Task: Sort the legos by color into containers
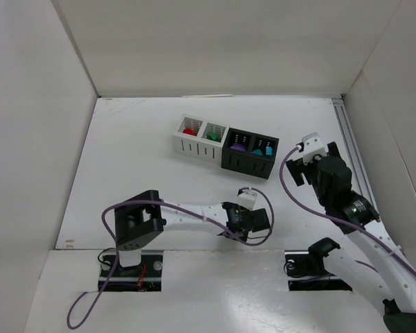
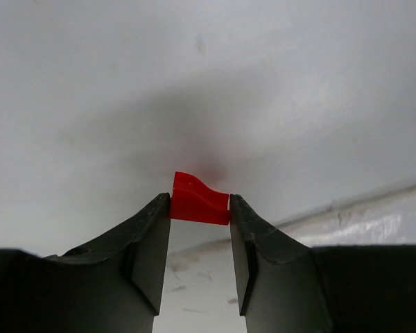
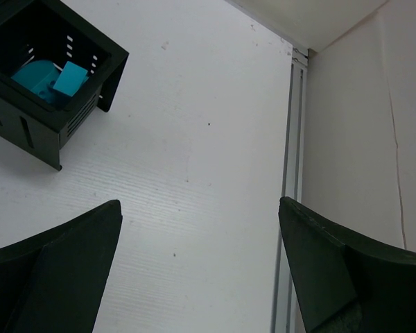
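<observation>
Down on the white table (image 2: 194, 76), I am pinching a red lego (image 2: 196, 199) with my left claw (image 2: 200, 209), while my right claw (image 3: 200, 205) is gaping wide.

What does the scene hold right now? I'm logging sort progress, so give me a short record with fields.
left gripper: shut on a red lego, low by the table
right gripper: open, empty, near the teal end of the row
containers: four joined in a row, two white, two black
contents, left to right: red legos, green legos, purple legos, teal legos
</observation>
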### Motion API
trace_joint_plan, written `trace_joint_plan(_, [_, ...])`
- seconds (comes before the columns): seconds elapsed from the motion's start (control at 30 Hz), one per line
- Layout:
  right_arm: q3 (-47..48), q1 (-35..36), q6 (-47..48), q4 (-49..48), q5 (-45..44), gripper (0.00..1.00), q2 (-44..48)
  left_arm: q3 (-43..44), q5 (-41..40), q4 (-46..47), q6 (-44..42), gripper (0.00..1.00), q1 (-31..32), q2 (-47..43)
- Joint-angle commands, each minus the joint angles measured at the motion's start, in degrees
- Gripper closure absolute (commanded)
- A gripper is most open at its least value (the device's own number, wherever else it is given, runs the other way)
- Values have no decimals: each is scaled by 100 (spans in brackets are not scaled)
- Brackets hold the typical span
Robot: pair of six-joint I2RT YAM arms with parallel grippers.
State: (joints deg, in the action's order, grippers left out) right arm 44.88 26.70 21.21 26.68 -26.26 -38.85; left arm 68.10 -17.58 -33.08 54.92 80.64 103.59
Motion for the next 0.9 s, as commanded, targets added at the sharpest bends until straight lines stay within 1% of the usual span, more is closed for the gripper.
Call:
trace_joint_plan(0.0, [-6,-77,-21,-57,-151,1,167,397,-1034,-454,-25,79,-452,-645])
trace_joint_plan(0.07, [-6,-77,-21,-57,-204,1,167,468,-1229,-401,-270,79,-899,-866])
trace_joint_plan(0.1, [-6,-77,-73,-57,-204,1,220,468,-1299,-201,-401,79,-1092,-1111])
trace_joint_plan(0.13, [-6,-77,-73,-57,-265,1,220,468,-1300,-94,-524,79,-1529,-1235])
trace_joint_plan(0.2, [-6,-77,-73,-5,-318,1,220,468,-1300,117,-963,79,-2006,-1463])
trace_joint_plan(0.23, [-6,-77,-73,-5,-318,1,220,529,-1300,396,-1130,79,-2252,-1673])
trace_joint_plan(0.27, [-6,-77,-73,-5,-318,1,220,529,-1204,573,-1324,79,-2742,-1762])
trace_joint_plan(0.3, [-6,-77,-73,-5,-318,1,168,599,-1082,749,-1743,79,-3008,-1842])
trace_joint_plan(0.33, [-6,-77,-73,-5,-379,1,167,652,-732,1072,-1939,79,-3271,-1895])
trace_joint_plan(0.37, [-6,-77,-73,-5,-380,1,167,652,-598,1267,-2158,79,-3700,-1965])
trace_joint_plan(0.43, [-6,-77,-126,48,-441,1,106,836,-519,1540,-2632,79,-4037,-1896])
trace_joint_plan(0.5, [47,-77,-178,153,-493,1,35,1047,-465,1681,-2871,78,-4432,-1738])
trace_joint_plan(0.53, [47,-77,-179,154,-494,1,-17,1292,-465,1682,-2951,78,-4547,-1633])
trace_joint_plan(0.6, [47,-77,-232,154,-546,1,-17,1521,-281,1744,-3205,78,-4872,-1290])
trace_joint_plan(0.63, [47,-77,-232,215,-547,1,-17,1749,-202,1744,-3206,78,-4969,-1158])
trace_joint_plan(0.77, [99,-130,-284,277,-599,1,-70,2154,1,1744,-3356,78,-5295,-622])
trace_joint_plan(0.8, [100,-130,-284,346,-599,1,-70,2208,122,1744,-3356,76,-5348,-456])
trace_joint_plan(0.87, [100,-130,-346,399,-661,1,-70,2287,193,1673,-3356,75,-5436,-392])
